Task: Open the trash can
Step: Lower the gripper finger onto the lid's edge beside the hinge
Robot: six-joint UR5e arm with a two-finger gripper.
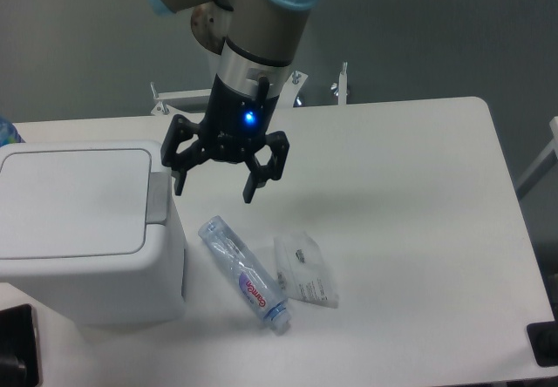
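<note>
The trash can (83, 230) is a large white boxy bin at the left of the table, its flat lid (74, 200) shut and lying level. A grey push tab (157, 198) sits at the lid's right edge. My gripper (215, 188) hangs open and empty just right of the tab, well above the table, its left fingertip (179, 184) close to the tab. I cannot tell whether it touches the tab.
A clear plastic bottle (246, 274) lies on its side right of the bin. A small clear plastic packet (305, 269) lies beside it. The white table (410, 195) stretches to the right. Metal brackets (340, 82) stand at its back edge.
</note>
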